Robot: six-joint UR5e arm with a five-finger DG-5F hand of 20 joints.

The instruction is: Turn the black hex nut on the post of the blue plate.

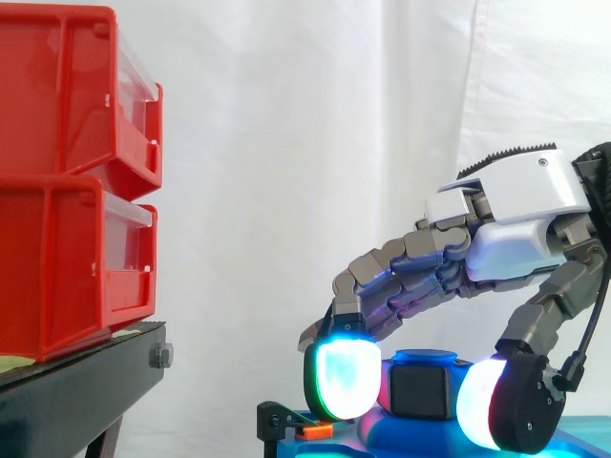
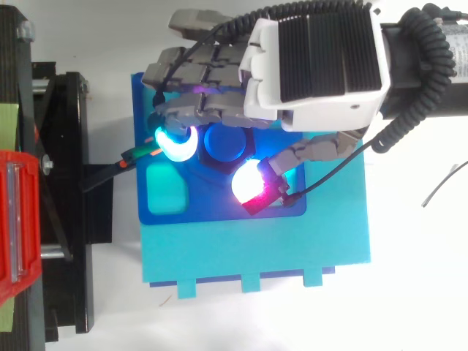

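The black hex nut (image 1: 418,391) sits on the blue-capped post (image 2: 227,140) of the blue plate (image 2: 256,248). The hand (image 1: 520,215) arches over it and clamps it, one glowing fingertip (image 1: 342,377) on one side and the thumb (image 1: 477,401) on the other. Red bins (image 1: 67,181) on a black stand (image 1: 76,391) sit well apart

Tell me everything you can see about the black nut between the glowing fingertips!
The black hex nut looks dark and matte, with flat sides, one flat face turned toward the side camera. It sits upright over the blue plate, right under a round blue cap. The robot hand curls over it, with one glowing fingertip against its left side and the thumb pad at its right side.
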